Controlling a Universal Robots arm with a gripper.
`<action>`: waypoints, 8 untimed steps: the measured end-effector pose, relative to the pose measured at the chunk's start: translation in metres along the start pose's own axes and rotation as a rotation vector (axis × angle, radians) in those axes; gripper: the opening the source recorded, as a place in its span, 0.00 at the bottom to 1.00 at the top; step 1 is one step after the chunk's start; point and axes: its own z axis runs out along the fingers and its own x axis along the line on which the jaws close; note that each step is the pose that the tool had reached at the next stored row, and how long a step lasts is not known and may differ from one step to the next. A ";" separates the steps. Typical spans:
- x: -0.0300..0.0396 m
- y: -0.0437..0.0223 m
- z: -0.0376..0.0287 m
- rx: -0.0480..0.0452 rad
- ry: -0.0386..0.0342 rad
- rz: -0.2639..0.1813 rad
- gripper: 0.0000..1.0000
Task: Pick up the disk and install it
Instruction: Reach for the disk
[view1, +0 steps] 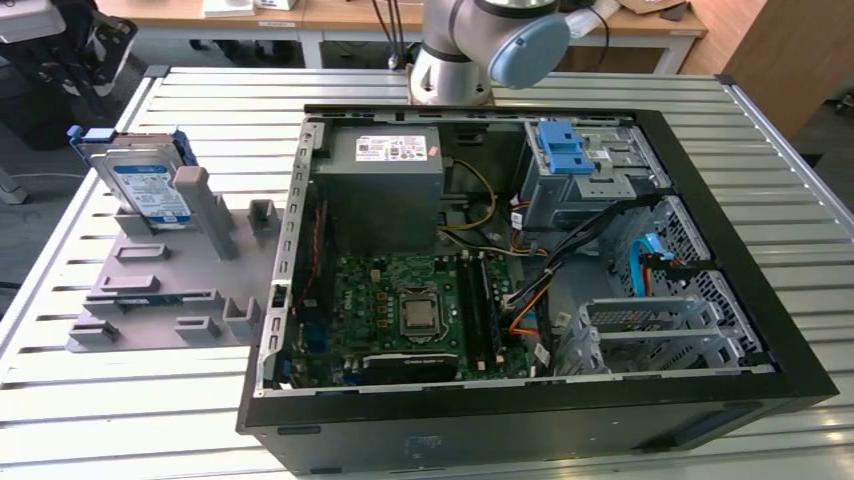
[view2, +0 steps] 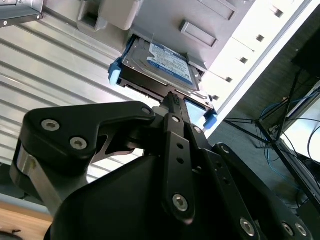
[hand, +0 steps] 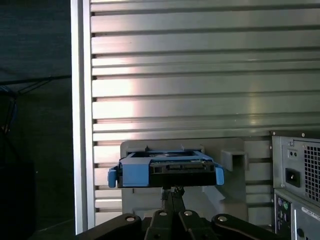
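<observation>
Closed gripper (view2: 171, 98) faces disk (view2: 160, 65) propped in grey holder (view1: 147, 300) beside computer case (view1: 507, 430)

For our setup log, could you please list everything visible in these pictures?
table: one, silver, slatted, under everything.
computer case: one, black, open, mid-table.
power supply: one, grey, inside the case.
motherboard: one, green, inside the case.
latch: one, blue, on the drive cage.
holder: one, grey, exterior view's left of the case.
disk: one, silver with blue rails, standing in the holder.
arm: one, grey and blue, beyond the case.
claw: one, black, shut, pointing at the disk.
</observation>
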 end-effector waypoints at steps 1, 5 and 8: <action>0.0012 0.0003 0.0004 0.0001 -0.0003 0.005 0.11; 0.0059 0.0014 0.0017 0.0005 -0.0010 0.025 0.11; 0.0095 0.0011 0.0026 0.0005 -0.0012 0.027 0.11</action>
